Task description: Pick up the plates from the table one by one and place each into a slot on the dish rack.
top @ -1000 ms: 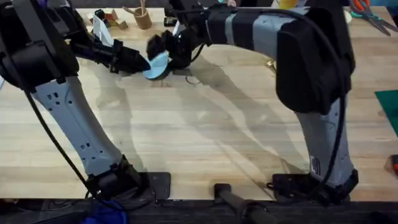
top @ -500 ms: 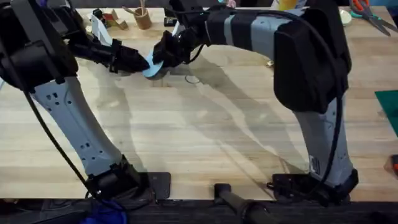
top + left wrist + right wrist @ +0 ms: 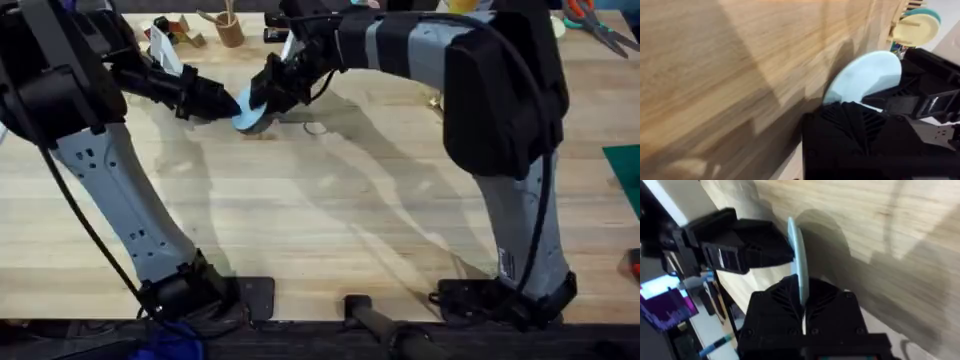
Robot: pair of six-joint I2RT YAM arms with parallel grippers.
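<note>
Both grippers meet at the blue plate (image 3: 250,108). The right gripper (image 3: 801,311) pinches its edge tight; whether the left gripper (image 3: 228,101) grips it cannot be told. One gripper should let go only once the other holds firm.

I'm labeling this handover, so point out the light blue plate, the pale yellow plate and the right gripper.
light blue plate (image 3: 867,75): left wrist view, its face.
pale yellow plate (image 3: 916,29): left wrist view, its face.
right gripper (image 3: 262,97): overhead view, between fingertips.

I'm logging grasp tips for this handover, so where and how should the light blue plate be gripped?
By its thin rim, fingers pinching front and back faces. The light blue plate stands on edge between the right gripper and the left gripper, so only the rim offers a hold. The right fingers already straddle one edge; whether the left holds the plate by its edge too cannot be told, so neither should let go until the other holds firm.
</note>
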